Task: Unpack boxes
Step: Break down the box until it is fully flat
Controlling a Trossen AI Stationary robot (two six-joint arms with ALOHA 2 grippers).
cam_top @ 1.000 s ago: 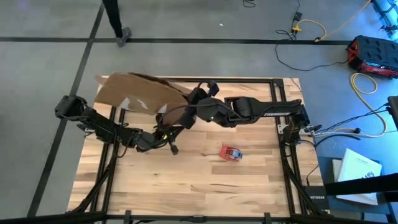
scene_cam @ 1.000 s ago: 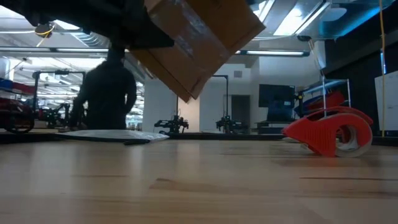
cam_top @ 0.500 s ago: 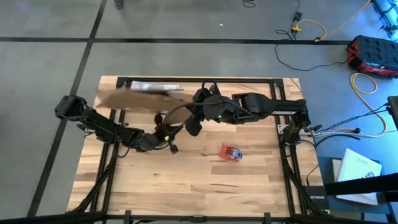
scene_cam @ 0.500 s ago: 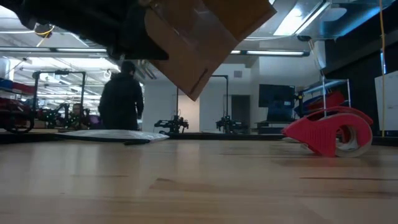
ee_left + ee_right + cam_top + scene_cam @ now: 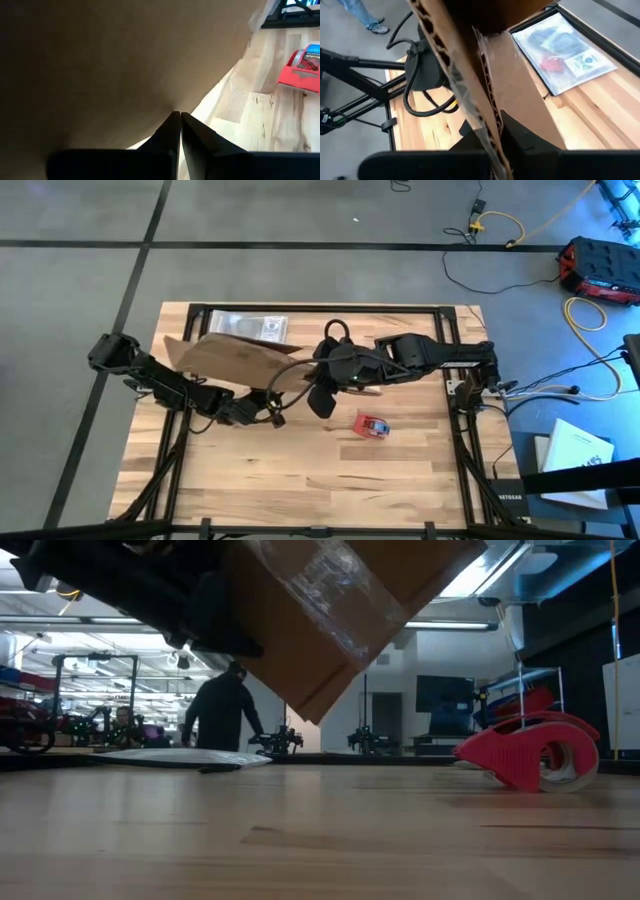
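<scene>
While held tilted in the air above the wooden table's [image 5: 300, 480] far left part, shallow brown cardboard box [image 5: 232, 360] looks light, stiff-walled, floppy at flaps, slick on tape. Left gripper [image 5: 179, 131] shut on nothing beside the box, right gripper [image 5: 497, 131] pinched shut on a box edge. Best gripped at bare cardboard rims.

The shallow brown cardboard box with clear tape strips [image 5: 235, 358] is up in the air over the back left part of the wooden worktop [image 5: 300, 480], between the two arms. The flat clear plastic bag [image 5: 247, 326] lies on the worktop behind the box, at the back edge. The small red-and-blue tape holder [image 5: 375, 425] sits on the worktop to the right of the box, nearer the front.
</scene>
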